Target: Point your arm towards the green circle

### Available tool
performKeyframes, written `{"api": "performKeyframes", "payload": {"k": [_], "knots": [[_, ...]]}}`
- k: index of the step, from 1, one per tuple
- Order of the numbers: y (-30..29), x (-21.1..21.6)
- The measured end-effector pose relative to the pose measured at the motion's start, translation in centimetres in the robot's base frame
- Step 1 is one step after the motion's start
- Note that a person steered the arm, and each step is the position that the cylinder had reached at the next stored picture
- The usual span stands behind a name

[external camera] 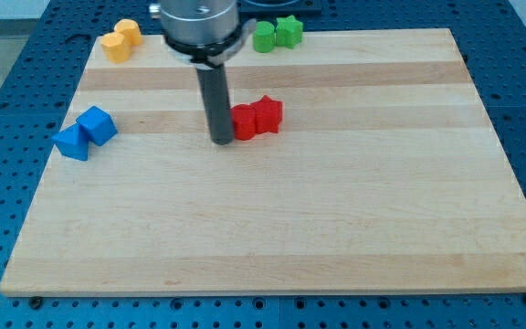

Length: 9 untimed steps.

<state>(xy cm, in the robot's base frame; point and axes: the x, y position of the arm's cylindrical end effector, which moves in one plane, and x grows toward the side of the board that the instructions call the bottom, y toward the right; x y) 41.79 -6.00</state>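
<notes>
The green circle [264,37] sits at the board's top edge, near the centre, touching a green star-shaped block [289,30] on its right. My tip [222,141] rests on the board well below and a little left of the green circle. It touches the left side of a red block [244,122], whose shape I cannot make out and which adjoins a red star-shaped block [268,113]. The rod rises from the tip to the arm's metal end [199,23] at the view's top.
Two yellow blocks [121,40] sit together at the board's top left. A blue cube [97,125] and a blue triangular block [70,143] lie at the left edge. The wooden board [281,219] lies on a blue perforated table.
</notes>
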Motion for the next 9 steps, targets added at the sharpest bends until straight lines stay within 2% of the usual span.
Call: {"api": "performKeyframes", "payload": {"k": [5,8,9], "knots": [[13.6,0.1],[15.6,-2.6],[17.6,-7.2]]}}
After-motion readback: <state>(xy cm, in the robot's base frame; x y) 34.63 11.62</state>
